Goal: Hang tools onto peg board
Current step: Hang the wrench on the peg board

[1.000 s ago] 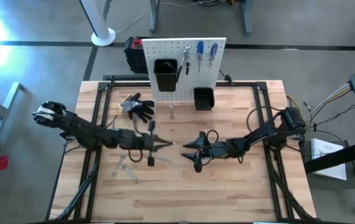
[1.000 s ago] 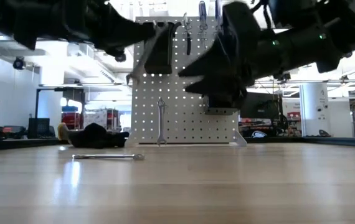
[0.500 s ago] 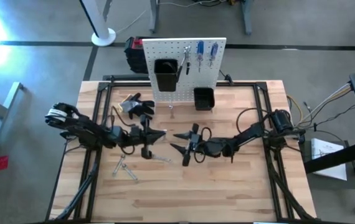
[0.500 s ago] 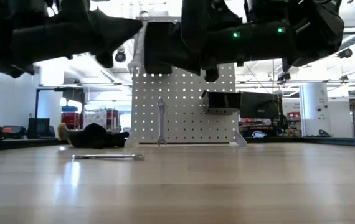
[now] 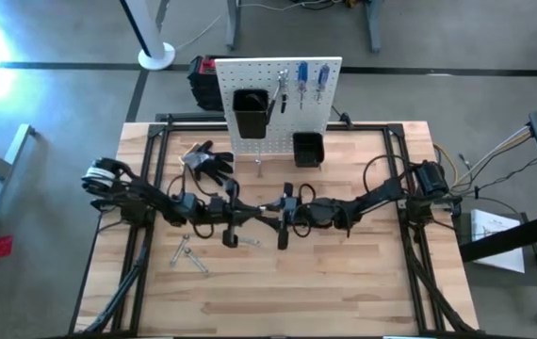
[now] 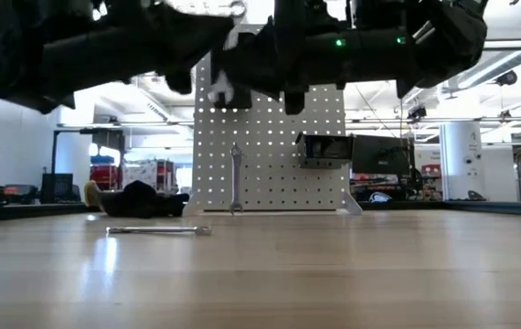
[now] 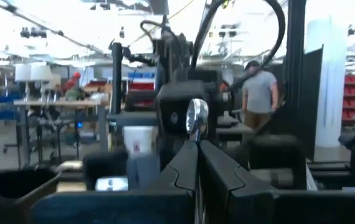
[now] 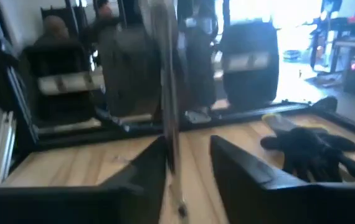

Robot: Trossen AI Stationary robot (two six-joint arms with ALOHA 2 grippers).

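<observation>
My left gripper [image 5: 254, 208] [image 7: 197, 144] is shut on a slim silver wrench [image 7: 196, 117] above the middle of the table. My right gripper [image 5: 273, 211] [image 8: 189, 149] faces it from the right, open, with its fingers on either side of the wrench's shaft [image 8: 168, 93]. The white peg board [image 5: 278, 89] stands at the far edge. It carries two black bins [image 5: 250, 111], blue-handled screwdrivers [image 5: 303, 80], pliers [image 5: 283, 94] and a hanging wrench [image 6: 234, 178]. More wrenches [image 5: 186, 252] lie flat on the table. My left gripper pinches the wrench's shaft between its two shut fingers, just below the round end [image 7: 196, 117], which sticks out past the fingertips. The wrench is lifted clear of the table. My right gripper stands close around the shaft [image 8: 167, 149]; I cannot tell whether a finger touches it.
Black work gloves [image 5: 210, 160] lie at the far left by the board. Two loose wrenches lie flat toward the table's near left. Cables hang at the right arm [image 5: 382, 184].
My right gripper has gone toward the table's left and up to the left gripper, and the gap between its fingers has narrowed around the wrench. My left gripper has tipped upward and shifted a little toward the far edge, with the wrench still in its hold.
</observation>
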